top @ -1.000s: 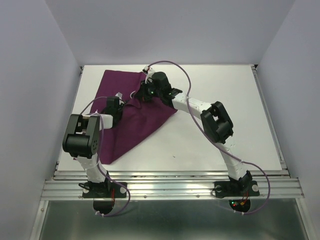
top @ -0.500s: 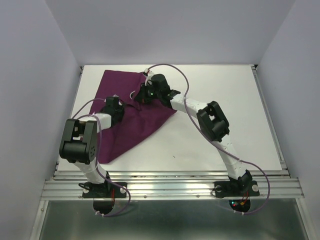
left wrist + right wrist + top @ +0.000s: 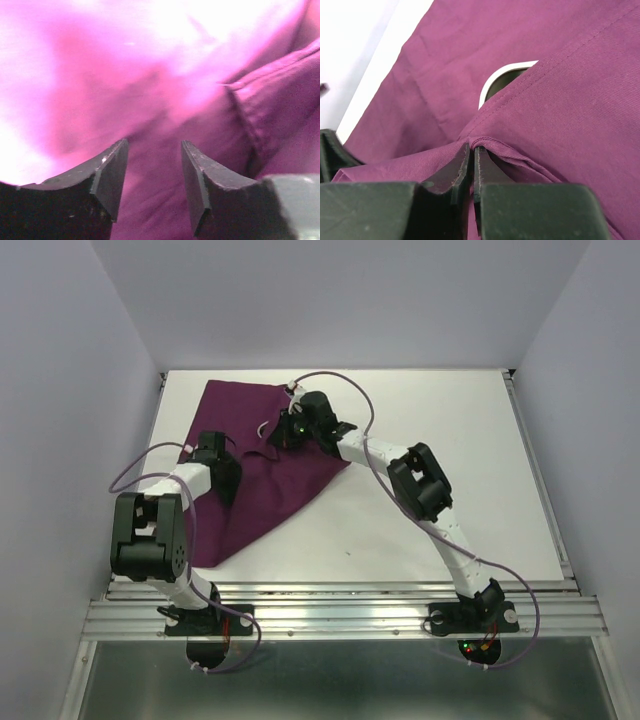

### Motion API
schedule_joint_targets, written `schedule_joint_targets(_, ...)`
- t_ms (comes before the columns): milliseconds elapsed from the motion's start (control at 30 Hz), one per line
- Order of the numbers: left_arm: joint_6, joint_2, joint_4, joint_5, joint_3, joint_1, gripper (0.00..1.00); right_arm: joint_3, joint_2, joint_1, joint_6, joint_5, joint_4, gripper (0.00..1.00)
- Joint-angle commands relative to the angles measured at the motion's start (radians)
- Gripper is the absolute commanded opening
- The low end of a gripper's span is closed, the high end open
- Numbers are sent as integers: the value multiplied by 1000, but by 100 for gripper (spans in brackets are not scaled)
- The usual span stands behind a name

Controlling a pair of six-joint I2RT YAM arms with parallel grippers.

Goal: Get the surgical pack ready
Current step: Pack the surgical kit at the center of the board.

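Top external view shows the purple drape (image 3: 270,480) lying rumpled on the far left part of the white table (image 3: 450,440), one point of it reaching toward the near left edge, with both arms bent over it. The right gripper (image 3: 472,150) has come across from the right side to the drape's far portion; its wrist view shows the jaws pressed together on a raised fold of the fabric, pinching a hemmed edge. Just beyond that fold a pale curved rim (image 3: 490,79) peeks out from under the cloth, possibly the steel tray, though too little shows to be sure. The left gripper (image 3: 152,180) hangs over the drape's left part, its two dark fingers (image 3: 110,170) standing apart with nothing clamped between them; that view is blurred, so contact with the cloth cannot be judged.
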Motion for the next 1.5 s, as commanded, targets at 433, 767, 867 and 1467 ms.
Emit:
schedule_joint_targets(433, -28, -252, -267, -317, 104, 65, 58, 194, 79, -8, 36, -55, 16, 51)
schedule_joint_targets(767, 64, -294, -163, -182, 98, 48, 49, 239, 27, -8, 33, -77, -41, 55)
schedule_joint_targets(867, 102, -259, -99, -110, 99, 10, 48, 287, -17, -8, -16, -37, -159, 59)
schedule_joint_targets(1467, 98, 184, -39, -1, 378, -32, 0, -631, -672, -150, -94, 414, -354, 2)
